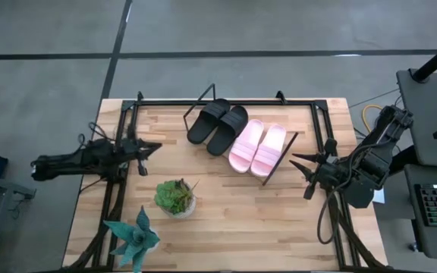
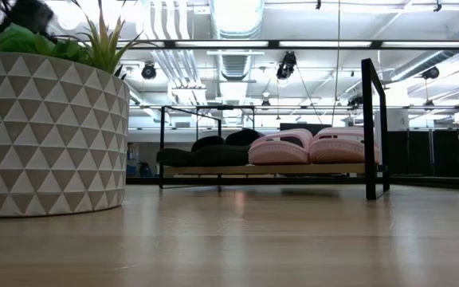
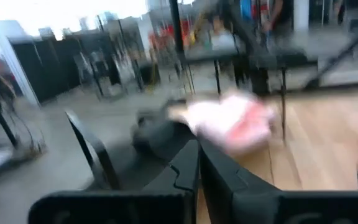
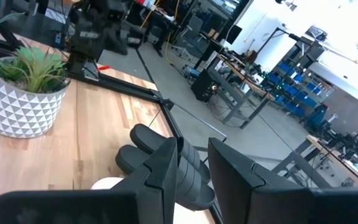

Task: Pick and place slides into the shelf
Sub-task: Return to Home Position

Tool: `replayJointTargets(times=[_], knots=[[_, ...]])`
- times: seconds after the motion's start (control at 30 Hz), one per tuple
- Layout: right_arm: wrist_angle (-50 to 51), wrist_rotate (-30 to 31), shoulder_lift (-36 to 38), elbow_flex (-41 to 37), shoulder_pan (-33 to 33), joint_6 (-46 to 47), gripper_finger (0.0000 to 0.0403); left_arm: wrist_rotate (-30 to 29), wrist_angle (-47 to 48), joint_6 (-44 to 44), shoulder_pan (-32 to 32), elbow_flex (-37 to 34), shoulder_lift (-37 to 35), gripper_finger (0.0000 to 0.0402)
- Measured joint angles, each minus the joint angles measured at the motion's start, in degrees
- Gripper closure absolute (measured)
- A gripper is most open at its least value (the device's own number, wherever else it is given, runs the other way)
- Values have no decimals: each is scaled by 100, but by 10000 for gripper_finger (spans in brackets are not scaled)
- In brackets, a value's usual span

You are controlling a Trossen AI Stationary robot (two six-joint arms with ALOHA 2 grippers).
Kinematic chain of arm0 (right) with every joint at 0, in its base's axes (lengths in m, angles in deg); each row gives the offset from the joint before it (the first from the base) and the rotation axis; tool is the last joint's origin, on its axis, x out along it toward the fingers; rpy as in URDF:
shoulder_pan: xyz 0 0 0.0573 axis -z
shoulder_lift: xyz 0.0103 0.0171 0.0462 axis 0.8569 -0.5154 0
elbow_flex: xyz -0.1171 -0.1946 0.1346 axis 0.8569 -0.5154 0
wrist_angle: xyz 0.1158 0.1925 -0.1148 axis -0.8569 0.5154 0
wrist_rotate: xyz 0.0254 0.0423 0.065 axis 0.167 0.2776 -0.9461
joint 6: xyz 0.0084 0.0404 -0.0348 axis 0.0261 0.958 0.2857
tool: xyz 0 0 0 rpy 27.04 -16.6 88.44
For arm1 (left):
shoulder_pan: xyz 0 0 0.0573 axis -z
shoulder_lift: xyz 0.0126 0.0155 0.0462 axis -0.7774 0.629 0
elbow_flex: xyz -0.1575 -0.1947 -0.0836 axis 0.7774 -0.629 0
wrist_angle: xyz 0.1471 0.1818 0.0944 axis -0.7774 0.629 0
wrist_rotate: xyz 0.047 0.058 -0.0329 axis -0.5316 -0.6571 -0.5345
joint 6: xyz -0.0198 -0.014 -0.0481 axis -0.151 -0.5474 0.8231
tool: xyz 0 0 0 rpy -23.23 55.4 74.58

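Note:
Two black slides [image 1: 217, 125] and two pale pink slides [image 1: 258, 148] lie side by side on the slanted shelf [image 2: 213, 170], a light-wood board on a thin black wire frame near the table's far middle. In the low view, the pink pair [image 2: 309, 147] and the black pair [image 2: 213, 150] rest sole-down on the board. My left gripper [image 1: 152, 148] hovers left of the shelf, pointing toward it, fingers shut and empty. My right gripper [image 1: 300, 167] hovers right of the pink pair, open and empty. The right wrist view shows the black slides [image 4: 143, 142] past my open fingers.
A green plant in a white triangle-patterned pot [image 1: 177, 197] stands near the table's middle front and fills the low view's left [image 2: 46, 135]. A teal star-shaped plant [image 1: 133, 236] sits at the near left corner. Black frame rails [image 1: 127, 129] run along both table sides.

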Motion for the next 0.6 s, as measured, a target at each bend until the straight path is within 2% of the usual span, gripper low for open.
replayJointTargets(times=[0.07,0.27,0.43,0.6], knots=[[5,0,-2,-2,0,116,321,90,58,93,-3,-223,-85,402],[38,0,-2,-21,2,275,321,416,-1143,162,0,-1017,-239,402],[-7,7,16,-91,0,651,324,523,-1172,154,-4,-1036,-133,401],[48,0,65,-673,-14,1491,347,546,-1161,180,-4,-1039,-136,401]])
